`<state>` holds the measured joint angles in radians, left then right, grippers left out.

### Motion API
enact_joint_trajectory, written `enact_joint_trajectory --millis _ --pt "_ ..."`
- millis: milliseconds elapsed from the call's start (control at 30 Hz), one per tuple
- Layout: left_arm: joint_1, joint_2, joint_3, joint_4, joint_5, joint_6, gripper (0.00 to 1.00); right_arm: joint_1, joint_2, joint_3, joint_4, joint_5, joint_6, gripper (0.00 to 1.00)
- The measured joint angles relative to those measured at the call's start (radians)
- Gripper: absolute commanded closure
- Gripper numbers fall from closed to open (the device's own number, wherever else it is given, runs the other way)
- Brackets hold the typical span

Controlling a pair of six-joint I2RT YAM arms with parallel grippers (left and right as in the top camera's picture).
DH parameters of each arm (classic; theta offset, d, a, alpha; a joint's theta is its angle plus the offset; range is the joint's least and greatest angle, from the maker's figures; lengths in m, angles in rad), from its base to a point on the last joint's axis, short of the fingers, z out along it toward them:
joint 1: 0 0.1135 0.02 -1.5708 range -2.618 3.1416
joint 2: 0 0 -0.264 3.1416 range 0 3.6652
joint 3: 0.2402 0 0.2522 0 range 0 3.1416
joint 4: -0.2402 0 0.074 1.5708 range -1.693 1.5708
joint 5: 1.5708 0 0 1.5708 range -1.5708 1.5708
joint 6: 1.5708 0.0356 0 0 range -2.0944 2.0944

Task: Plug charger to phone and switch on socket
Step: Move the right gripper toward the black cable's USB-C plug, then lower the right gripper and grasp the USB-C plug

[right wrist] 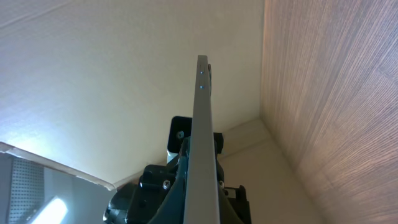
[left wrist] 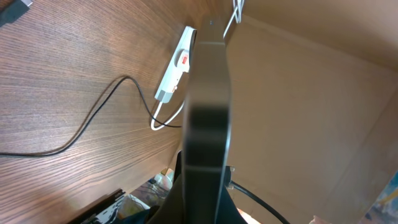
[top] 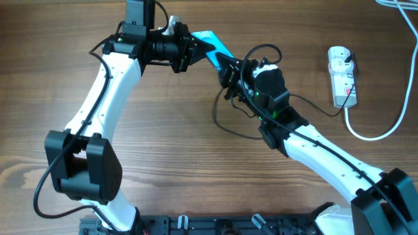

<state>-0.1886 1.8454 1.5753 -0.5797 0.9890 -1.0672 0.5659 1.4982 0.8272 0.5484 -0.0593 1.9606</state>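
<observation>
The phone, teal screen up, hangs tilted above the table between both grippers. My left gripper is shut on its left end and my right gripper is shut on its right end. In the left wrist view the phone is a dark edge rising from the shut left gripper. In the right wrist view its grey edge rises from the shut right gripper. The charger loops on the table under the right arm; its plug tip is hidden. The socket lies at the right, red switch showing.
A thick white cord curves from the socket toward the right edge. The thin black charger cable trails across the wood toward the socket. Both arms cross the middle of the table. A dark rail runs along the front edge.
</observation>
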Motion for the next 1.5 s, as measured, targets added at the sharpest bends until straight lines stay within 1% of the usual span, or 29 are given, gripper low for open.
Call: enact_joint_trajectory --millis 33,67,133,167,233,300,367,400,500,633,733,767,867,933,1000,1033,1067,1200,1267,1300,1333,1400,1467,1500 --pt "0.0 0.0 0.0 0.0 0.0 0.0 0.96 0.0 0.0 0.0 0.0 0.0 0.001 0.81" --pt "0.0 0.0 0.0 0.0 0.0 -0.001 0.96 0.0 0.0 0.0 0.0 -0.001 -0.003 0.7" --pt "0.0 0.0 0.0 -0.011 -0.011 -0.02 0.96 0.001 0.0 0.0 0.005 -0.013 -0.022 0.43" --pt "0.001 0.0 0.0 -0.014 -0.023 -0.023 0.96 0.002 0.0 0.0 0.009 -0.019 -0.032 0.33" --pt "0.006 0.0 0.0 -0.023 -0.047 -0.018 0.96 0.003 -0.001 0.0 0.007 -0.026 -0.053 0.21" --pt "0.014 0.0 0.0 -0.044 -0.074 -0.004 0.96 0.003 -0.001 0.0 0.006 -0.031 -0.078 0.14" --pt "0.028 0.0 0.0 -0.072 -0.108 0.026 0.96 0.003 -0.001 0.0 0.0 -0.029 -0.12 0.14" --pt "0.039 0.0 0.0 -0.085 -0.126 0.048 0.96 0.003 -0.001 0.0 -0.008 -0.027 -0.139 0.1" --pt "0.074 0.0 0.0 -0.128 -0.163 0.125 0.96 -0.01 -0.001 0.0 -0.035 -0.029 -0.261 0.03" --pt "0.138 0.0 0.0 -0.22 -0.195 0.282 0.96 -0.056 -0.005 0.005 -0.154 -0.064 -0.537 0.03" --pt "0.191 0.0 -0.001 -0.282 -0.212 0.415 0.96 -0.085 -0.01 0.01 -0.325 -0.087 -0.713 0.02" --pt "0.205 0.0 -0.001 -0.3 -0.217 0.447 0.96 -0.093 -0.016 0.012 -0.412 -0.09 -0.77 0.02" --pt "0.266 0.0 -0.001 -0.35 -0.234 0.552 0.96 -0.099 -0.033 0.009 -0.586 -0.094 -0.938 0.09" --pt "0.307 0.0 -0.001 -0.37 -0.241 0.603 0.96 -0.1 -0.047 0.009 -0.648 -0.097 -1.035 0.14" --pt "0.343 0.0 -0.001 -0.384 -0.245 0.644 0.96 -0.1 -0.064 0.009 -0.694 -0.106 -1.125 0.24" --pt "0.359 0.0 -0.001 -0.391 -0.248 0.665 0.96 -0.1 -0.073 0.011 -0.721 -0.113 -1.157 0.32" --pt "0.367 0.0 -0.001 -0.396 -0.249 0.681 0.96 -0.1 -0.078 0.013 -0.74 -0.12 -1.184 0.36" --pt "0.38 0.0 -0.001 -0.409 -0.252 0.749 0.96 -0.1 -0.08 0.077 -0.883 -0.14 -1.256 0.37" --pt "0.38 0.0 -0.001 -0.411 -0.251 0.764 0.96 -0.1 -0.061 0.177 -0.986 -0.143 -1.289 0.37" --pt "0.38 0.0 -0.001 -0.413 -0.251 0.771 0.96 -0.1 -0.05 0.216 -1.004 -0.143 -1.301 0.39" --pt "0.38 0.0 -0.001 -0.412 -0.252 0.774 0.96 -0.1 -0.024 0.29 -1.069 -0.143 -1.316 0.43" --pt "0.38 0.0 -0.001 -0.415 -0.251 0.778 0.96 -0.1 0.044 0.424 -1.14 -0.143 -1.342 0.44" --pt "0.38 0.0 -0.001 -0.416 -0.252 0.779 0.96 -0.1 0.115 0.519 -1.176 -0.143 -1.357 0.45" --pt "0.38 0.0 -0.001 -0.417 -0.252 0.779 0.96 -0.1 0.134 0.535 -1.178 -0.144 -1.359 0.46"
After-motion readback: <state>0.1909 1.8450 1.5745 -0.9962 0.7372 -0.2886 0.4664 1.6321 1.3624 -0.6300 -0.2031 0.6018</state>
